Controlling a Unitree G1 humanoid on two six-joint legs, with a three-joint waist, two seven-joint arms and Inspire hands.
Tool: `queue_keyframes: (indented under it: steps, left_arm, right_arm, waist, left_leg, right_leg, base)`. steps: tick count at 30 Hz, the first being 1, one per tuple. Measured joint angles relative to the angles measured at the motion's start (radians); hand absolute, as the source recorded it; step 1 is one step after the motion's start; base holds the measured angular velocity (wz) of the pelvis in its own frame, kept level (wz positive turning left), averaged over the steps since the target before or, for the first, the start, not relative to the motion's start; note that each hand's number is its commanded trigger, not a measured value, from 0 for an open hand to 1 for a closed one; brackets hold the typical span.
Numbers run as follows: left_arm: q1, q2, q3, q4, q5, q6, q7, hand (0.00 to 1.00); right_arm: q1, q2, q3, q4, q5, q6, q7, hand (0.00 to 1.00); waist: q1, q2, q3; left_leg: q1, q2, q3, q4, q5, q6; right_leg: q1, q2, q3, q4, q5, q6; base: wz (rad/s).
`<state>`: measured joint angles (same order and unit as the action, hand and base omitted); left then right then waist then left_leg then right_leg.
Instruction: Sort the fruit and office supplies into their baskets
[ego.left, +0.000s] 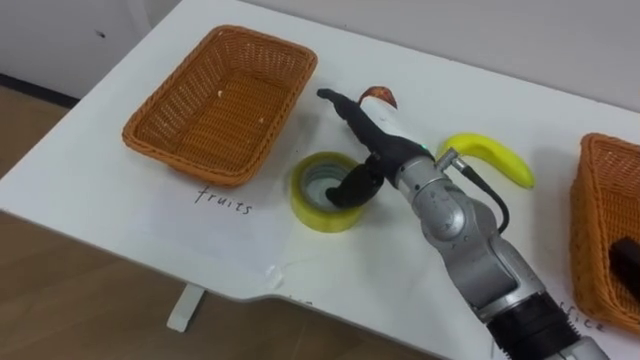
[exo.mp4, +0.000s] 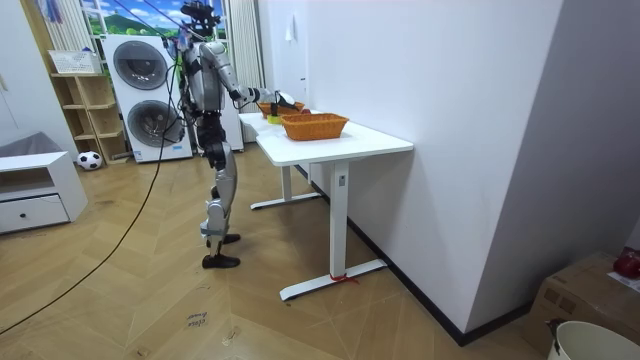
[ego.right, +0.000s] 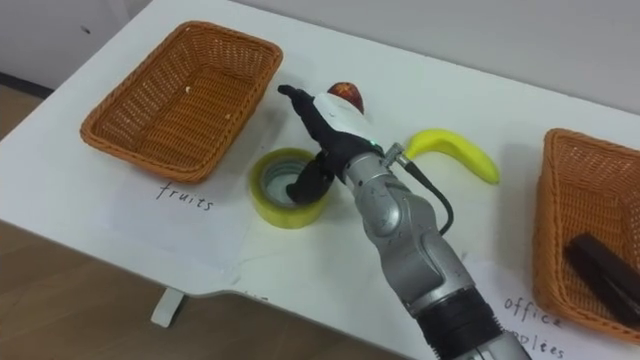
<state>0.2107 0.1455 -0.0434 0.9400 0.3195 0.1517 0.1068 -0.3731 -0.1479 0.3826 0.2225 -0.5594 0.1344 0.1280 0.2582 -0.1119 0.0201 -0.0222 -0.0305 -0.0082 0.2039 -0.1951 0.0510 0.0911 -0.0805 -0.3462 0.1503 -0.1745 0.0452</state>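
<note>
A brown basket (ego.left: 143, 133) sits near the far left corner of the tabletop (ego.left: 110, 205). Next comes a yellow tape roll (ego.left: 312, 213), about midway between the front and back edges. The robot's right hand (ego.left: 374, 146) is over the roll with its fingers held out straight (the thumb dips down into the roll's hole). Just behind the hand is a red fruit (ego.left: 381, 96). A banana (ego.left: 497, 156) lies further right. At the right edge stands another basket (ego.left: 590, 250) with a dark thing (ego.left: 628, 262) inside.
</note>
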Motion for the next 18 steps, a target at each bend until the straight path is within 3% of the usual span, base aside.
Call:
queue_keyframes:
  steps: [4,12,18]
  left_arm:
    - [0.0,0.004,0.0,0.0,0.0,0.001,0.01,0.0]
    - [-0.001,0.003,0.0,0.0,0.0,0.002,0.015,0.0]
    - [-0.006,0.003,0.0,0.0,0.0,0.002,0.019,0.0]
  right_arm:
    - [-0.011,0.0,0.013,0.0,-0.007,0.019,0.008,0.0]
    - [-0.021,-0.001,0.026,0.0,-0.041,0.022,0.026,0.0]
    - [-0.026,-0.003,0.026,0.001,-0.034,0.034,0.036,0.0]
  waist:
    - [0.001,-0.005,0.0023]
    - [0.001,-0.004,0.0026]
    - [0.024,-0.004,0.0029]
  left_leg:
    - [-0.001,0.0,0.0,0.0,0.0,0.0]
    - [-0.001,0.001,0.0,0.0,0.0,0.0]
    - [0.001,0.001,0.001,0.0,0.0,0.0]
  right_leg:
    - [0.0,0.0,-0.001,0.0,0.0,0.0]
    - [0.0,0.001,-0.004,0.0,0.0,0.0]
    - [0.0,0.001,-0.001,0.0,0.0,0.0]
  base:
    - [0.0]
    - [0.0]
    - [0.0]
